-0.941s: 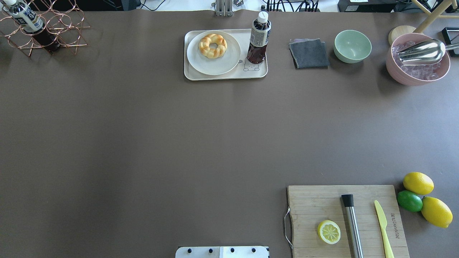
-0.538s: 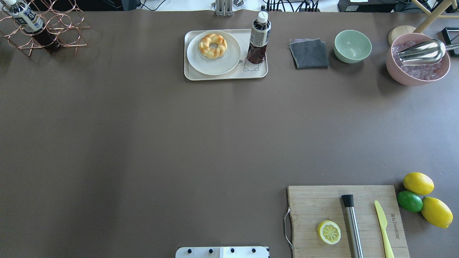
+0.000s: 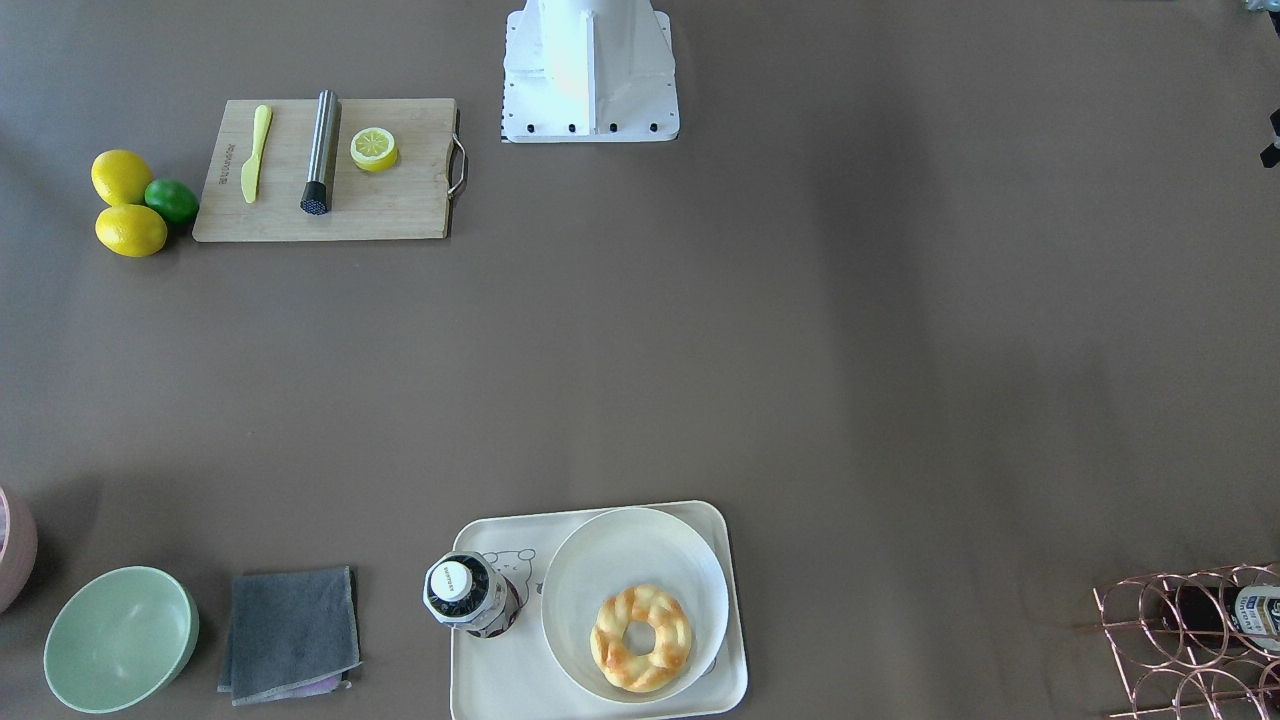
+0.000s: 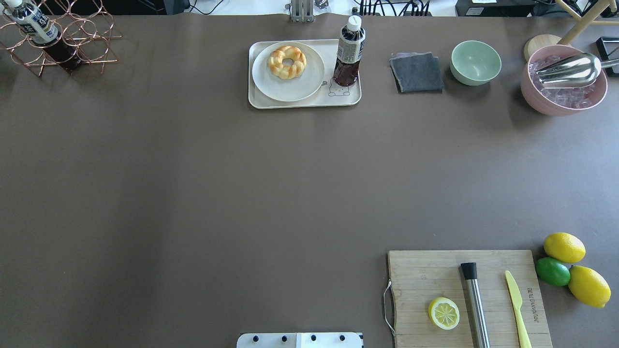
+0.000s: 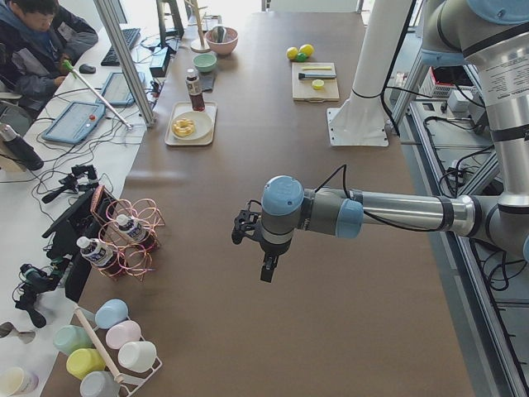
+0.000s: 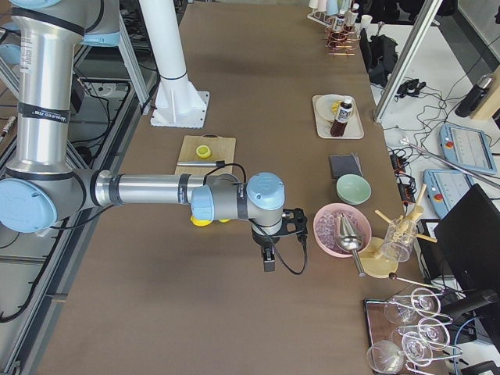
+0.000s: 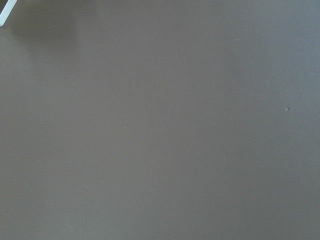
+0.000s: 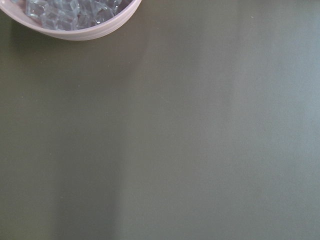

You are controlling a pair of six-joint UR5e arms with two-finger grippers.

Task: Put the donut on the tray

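The donut, a braided golden ring, lies on a round white plate that sits on the cream tray at the far middle of the table. It also shows in the front-facing view on the plate and tray. Neither gripper shows in the overhead or front-facing view. My left gripper shows only in the exterior left view and my right gripper only in the exterior right view, both hanging over bare table far from the tray. They are both open.
A dark drink bottle stands on the tray's right part. A grey cloth, green bowl and pink ice bowl with scoop stand to its right. A cutting board with lemon half, lemons and a wire rack are around.
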